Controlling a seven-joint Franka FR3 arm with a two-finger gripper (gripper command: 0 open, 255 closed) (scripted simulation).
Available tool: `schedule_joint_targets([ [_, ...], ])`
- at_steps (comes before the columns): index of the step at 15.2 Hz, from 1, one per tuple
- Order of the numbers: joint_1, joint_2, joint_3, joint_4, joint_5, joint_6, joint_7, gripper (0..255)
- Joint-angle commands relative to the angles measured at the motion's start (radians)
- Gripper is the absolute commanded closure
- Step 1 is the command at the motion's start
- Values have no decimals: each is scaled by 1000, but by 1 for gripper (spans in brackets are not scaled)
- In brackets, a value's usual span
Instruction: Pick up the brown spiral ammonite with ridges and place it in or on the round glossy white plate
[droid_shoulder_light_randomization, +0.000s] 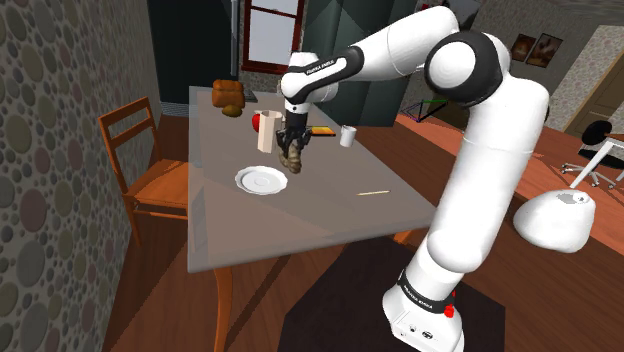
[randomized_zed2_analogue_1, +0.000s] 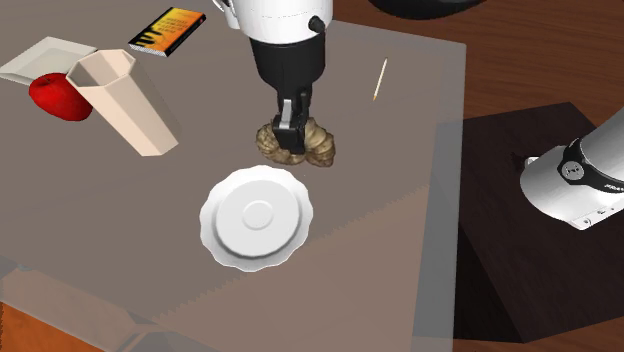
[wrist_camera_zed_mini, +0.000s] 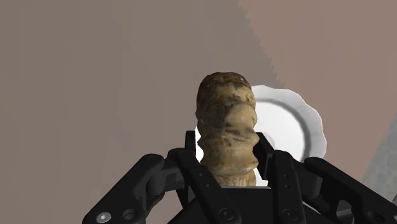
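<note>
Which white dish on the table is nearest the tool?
The round white plate with the scalloped rim, just beside the black tool clasping the brown ridged ammonite. The square white dish lies far off by the red apple.

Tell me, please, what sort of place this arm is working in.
Probably a dining room in a house: a wooden chair stands at a table carrying a white plate and a cup.
</note>
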Motion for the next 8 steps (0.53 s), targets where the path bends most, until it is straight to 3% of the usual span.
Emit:
schedule_joint_targets([
  [1,12,68,12,97,8,-29,23,255],
  [6,43,250,37,376,19,-127,79,255],
  [8,43,258,37,361,20,-104,79,255],
])
